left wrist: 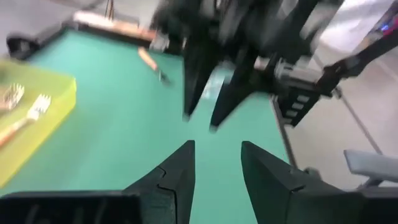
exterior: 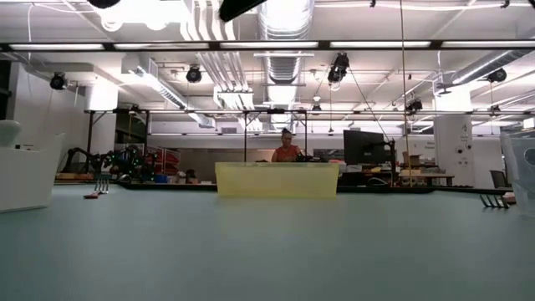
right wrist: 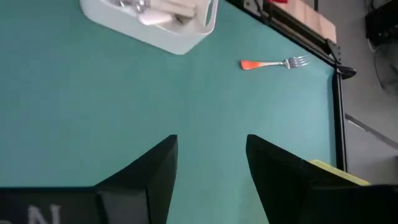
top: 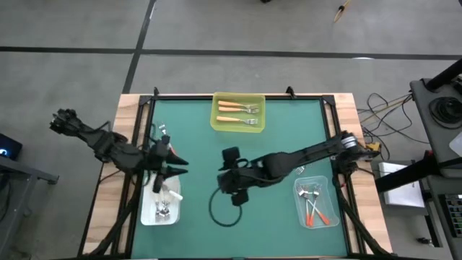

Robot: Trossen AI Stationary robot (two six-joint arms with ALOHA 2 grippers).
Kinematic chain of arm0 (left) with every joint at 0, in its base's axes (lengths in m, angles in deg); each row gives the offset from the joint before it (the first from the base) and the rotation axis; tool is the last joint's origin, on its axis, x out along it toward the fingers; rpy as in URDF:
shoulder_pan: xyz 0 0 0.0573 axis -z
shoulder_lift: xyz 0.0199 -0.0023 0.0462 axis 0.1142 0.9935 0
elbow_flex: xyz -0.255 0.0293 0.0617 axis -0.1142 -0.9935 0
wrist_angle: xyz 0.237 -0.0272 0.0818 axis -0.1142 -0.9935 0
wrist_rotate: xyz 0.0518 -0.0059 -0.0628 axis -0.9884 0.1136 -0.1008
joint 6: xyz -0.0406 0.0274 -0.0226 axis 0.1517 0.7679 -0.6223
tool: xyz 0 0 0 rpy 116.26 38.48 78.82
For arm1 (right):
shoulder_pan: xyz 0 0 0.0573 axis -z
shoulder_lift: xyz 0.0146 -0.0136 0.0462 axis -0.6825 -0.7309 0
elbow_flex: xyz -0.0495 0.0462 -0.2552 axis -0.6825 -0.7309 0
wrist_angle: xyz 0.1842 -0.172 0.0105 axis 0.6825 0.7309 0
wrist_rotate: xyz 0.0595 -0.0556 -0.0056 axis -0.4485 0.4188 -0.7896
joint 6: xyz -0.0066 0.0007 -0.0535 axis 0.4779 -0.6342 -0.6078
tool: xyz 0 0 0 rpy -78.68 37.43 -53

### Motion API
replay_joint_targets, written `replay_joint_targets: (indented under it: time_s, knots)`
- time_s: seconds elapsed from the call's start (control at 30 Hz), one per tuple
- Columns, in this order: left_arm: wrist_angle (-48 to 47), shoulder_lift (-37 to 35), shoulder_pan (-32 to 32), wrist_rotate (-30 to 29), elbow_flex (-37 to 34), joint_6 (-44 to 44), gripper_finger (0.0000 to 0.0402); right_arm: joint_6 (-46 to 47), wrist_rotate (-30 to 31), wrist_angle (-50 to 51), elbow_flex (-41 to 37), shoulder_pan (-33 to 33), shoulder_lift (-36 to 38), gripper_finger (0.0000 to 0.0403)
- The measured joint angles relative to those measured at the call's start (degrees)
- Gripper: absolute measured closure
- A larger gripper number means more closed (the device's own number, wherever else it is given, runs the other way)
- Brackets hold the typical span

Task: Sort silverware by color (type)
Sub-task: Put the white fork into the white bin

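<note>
Your green table [top: 238, 166] fills the middle of the high view, framed in pale wood; both dark arms lie across it; the left arm reaches in from the left edge of the frame, the right arm from the right edge toward the centre; a black cable loop [top: 222, 209] hangs from the right gripper below the centre

At top centre you have the yellow tray [top: 238, 113] with three light orange forks [top: 238, 108] in it; at lower left the white tray [top: 160, 206] holds white-handled forks [top: 164, 209]; at lower right the clear tray [top: 315, 202] holds red-orange forks [top: 315, 211], tines toward the top of the frame

One red-orange fork [right wrist: 273, 63] lies loose on the mat, near the white tray but not touching it; in the right wrist view it sits right of centre near the top, apart from the tray's corner [right wrist: 186, 31]

Your left gripper [top: 177, 166] hangs above the upper end of the white tray at left centre of the high view; its fingers [left wrist: 174, 180] stand apart with bare mat between them and nothing held

Your right gripper [top: 238, 189] sits just below the middle of the high view, over open mat; its fingers [right wrist: 155, 168] are partly open and empty

In the low view the yellow tray [exterior: 277, 179] stands at centre, and a person [exterior: 287, 149] shows far behind it
</note>
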Motion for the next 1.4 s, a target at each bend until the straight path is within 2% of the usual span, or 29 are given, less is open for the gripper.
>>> replay_joint_targets:
  time_s: [0.13,0.27,0.37,0.5,0.63,0.8,1.1,1.4]
  knots:
    - [-3.13,3.05,0.55,0.32,0.0,-4.66,0.0292,0.49,0.06,-7.08,-9.34,-1.11,5.97,0.0239]
    - [-4.21,6.04,1.48,3.8,0.0,-9.05,0.0298,-0.2,0.31,-16.54,-19.81,-1.54,11.76,0.0262]
    - [-4.12,8.28,3.14,6.44,0.0,-11.33,0.0304,-1.18,3.84,-24.17,-28.05,-1.92,16.45,0.028]
    - [-4.35,12.34,6.34,6.63,0.0,-11.76,0.0314,-4.14,9.09,-35.53,-38.66,-2.55,21.65,0.0301]
    - [-7.64,16.49,7.8,6.87,0.0,-15.72,0.0322,-8.19,10.98,-46.48,-46.07,-2.61,26.32,0.0317]
    - [-14.62,20.47,7.78,6.45,0.0,-23.39,0.0324,-14.1,11.12,-48.66,-49.92,-2.57,30.86,0.0332]
    - [-16.73,28.23,8.7,9.05,0.0,-26.67,0.0324,-13.91,12.15,-49.32,-51.8,-1.79,39.9,0.035]
    - [-18.15,31.35,8.98,8.92,0.0,-27.34,0.0324,-17.5,12.05,-55.4,-55.84,-0.56,40.62,0.0351]
